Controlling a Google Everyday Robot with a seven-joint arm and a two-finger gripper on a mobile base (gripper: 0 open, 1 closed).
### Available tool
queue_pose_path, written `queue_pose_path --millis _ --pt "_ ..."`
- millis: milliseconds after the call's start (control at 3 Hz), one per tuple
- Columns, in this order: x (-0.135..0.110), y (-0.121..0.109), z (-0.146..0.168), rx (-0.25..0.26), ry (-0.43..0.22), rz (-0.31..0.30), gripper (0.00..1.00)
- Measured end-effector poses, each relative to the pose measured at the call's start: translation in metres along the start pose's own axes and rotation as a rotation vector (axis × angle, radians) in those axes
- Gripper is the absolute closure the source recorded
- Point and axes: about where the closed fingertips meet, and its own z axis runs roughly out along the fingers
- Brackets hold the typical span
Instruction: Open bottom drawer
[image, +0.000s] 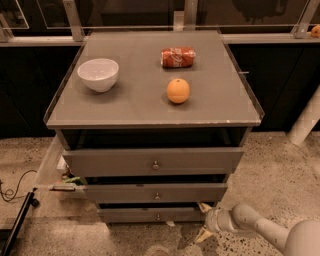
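Note:
The grey cabinet has three drawers. The bottom drawer (152, 215) is the narrowest and lowest front, with a small round metal knob (158, 217) at its centre. Its front stands a little forward of the cabinet. My gripper (204, 221) is low at the bottom right, just off the drawer's right end, with pale fingers (205, 207) spread apart, one above and one below. It holds nothing. My arm (260, 230) comes in from the lower right corner.
On the cabinet top (130, 107) sit a white bowl (98, 74), a red soda can (178, 57) lying on its side and an orange (178, 91). A clear bin (57, 172) with small items and a black cable (15, 192) lie on the floor at left.

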Motion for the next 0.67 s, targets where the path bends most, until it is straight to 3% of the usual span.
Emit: queue_pose_path --millis 667 --pt "-0.002 -0.01 0.032 0.013 0.003 -0.053 0.0"
